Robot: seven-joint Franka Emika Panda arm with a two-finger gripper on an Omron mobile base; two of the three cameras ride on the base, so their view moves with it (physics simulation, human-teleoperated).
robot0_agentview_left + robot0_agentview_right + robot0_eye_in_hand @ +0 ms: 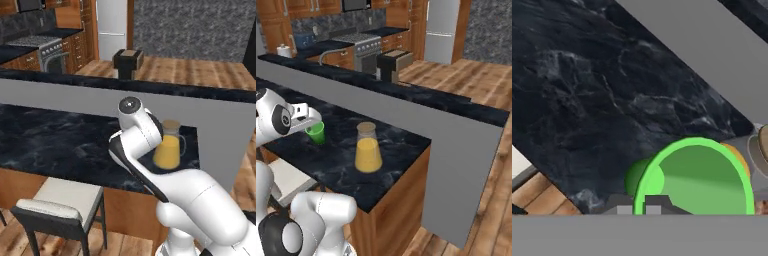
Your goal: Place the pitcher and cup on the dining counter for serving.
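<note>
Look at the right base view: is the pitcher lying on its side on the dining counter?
No: the pitcher stands upright on the dining counter, its cork lid on top, just right of the cup.

Glossy marbled stone dining counter (396, 142), clear glass pitcher (367, 150), smooth plastic cup (317, 133).

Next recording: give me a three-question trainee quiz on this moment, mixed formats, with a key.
1. True or false: the pitcher stands upright on the dining counter.
2. Multiple choice: in the right base view, the cup is (A) right of the pitcher, (B) left of the pitcher near the gripper, (C) on the raised back ledge.
3. Fill in: the pitcher's lid is ___ in colour.

Key:
1. True
2. B
3. Tan
</note>
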